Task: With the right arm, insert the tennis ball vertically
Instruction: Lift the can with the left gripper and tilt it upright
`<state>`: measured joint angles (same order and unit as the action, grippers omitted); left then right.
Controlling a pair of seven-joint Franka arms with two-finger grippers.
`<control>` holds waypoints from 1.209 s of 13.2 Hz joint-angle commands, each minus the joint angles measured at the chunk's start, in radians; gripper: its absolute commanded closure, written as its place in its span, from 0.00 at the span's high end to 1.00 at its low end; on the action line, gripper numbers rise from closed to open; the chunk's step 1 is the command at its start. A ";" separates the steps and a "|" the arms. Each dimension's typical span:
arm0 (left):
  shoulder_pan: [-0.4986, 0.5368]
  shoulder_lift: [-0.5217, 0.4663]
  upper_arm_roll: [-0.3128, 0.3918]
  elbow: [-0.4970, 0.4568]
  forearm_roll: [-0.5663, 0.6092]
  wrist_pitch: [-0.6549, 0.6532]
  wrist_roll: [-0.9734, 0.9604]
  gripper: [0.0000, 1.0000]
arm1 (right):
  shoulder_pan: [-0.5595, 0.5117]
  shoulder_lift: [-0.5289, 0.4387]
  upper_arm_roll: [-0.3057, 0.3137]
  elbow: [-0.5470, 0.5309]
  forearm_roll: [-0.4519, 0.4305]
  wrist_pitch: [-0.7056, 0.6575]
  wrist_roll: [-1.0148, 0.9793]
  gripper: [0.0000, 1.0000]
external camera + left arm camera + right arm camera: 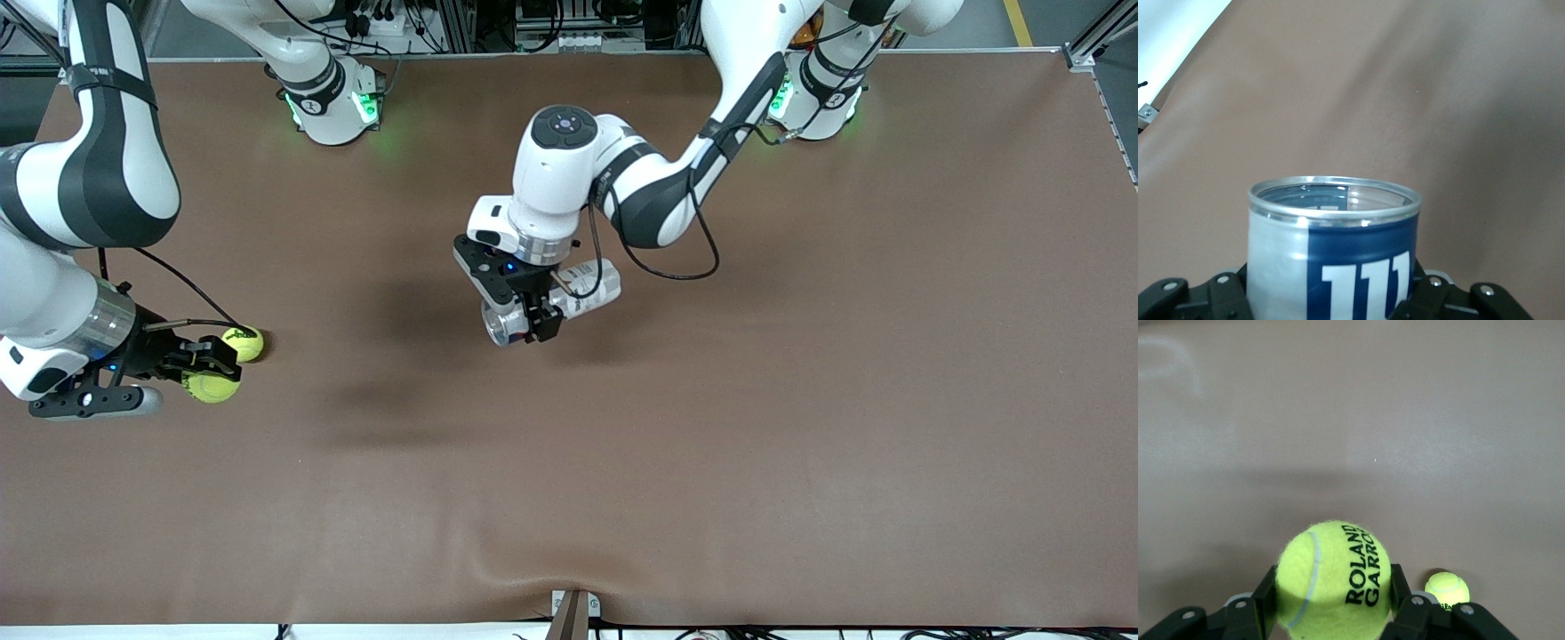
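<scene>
A yellow-green tennis ball [1335,577] printed with black letters sits between the fingers of my right gripper [1335,610], which is shut on it. In the front view that ball [212,388] and the right gripper [212,375] are raised over the table at the right arm's end. A clear can [556,304] with a blue and white label hangs over the table's middle, tilted on its side. My left gripper [526,313] is shut on it. Its open metal-rimmed mouth [1335,200] shows in the left wrist view, where the left gripper [1335,303] clamps its body [1338,267].
A second tennis ball [243,343] lies on the brown table cover [711,444] beside the right gripper, also seen as a small ball [1447,590] in the right wrist view. A metal bracket [573,609] sits at the table's front edge.
</scene>
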<state>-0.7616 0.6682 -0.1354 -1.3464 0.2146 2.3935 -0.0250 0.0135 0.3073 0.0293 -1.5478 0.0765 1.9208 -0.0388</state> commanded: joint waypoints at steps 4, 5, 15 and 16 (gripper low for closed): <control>-0.070 -0.010 0.016 -0.010 0.202 0.024 -0.341 0.77 | -0.003 -0.027 0.001 -0.017 0.014 -0.009 -0.004 0.37; -0.083 -0.012 0.017 -0.010 0.215 0.033 -0.384 0.77 | -0.003 -0.027 0.001 -0.017 0.014 -0.009 -0.006 0.37; -0.168 -0.010 0.014 -0.016 0.736 0.035 -1.162 0.77 | -0.003 -0.027 0.001 -0.017 0.014 -0.008 -0.006 0.37; -0.177 -0.010 0.014 -0.017 0.796 0.033 -1.249 0.77 | -0.003 -0.027 0.001 -0.017 0.014 -0.008 -0.007 0.37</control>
<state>-0.9224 0.6682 -0.1348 -1.3513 0.9213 2.4156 -1.1412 0.0135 0.3073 0.0292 -1.5478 0.0765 1.9200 -0.0388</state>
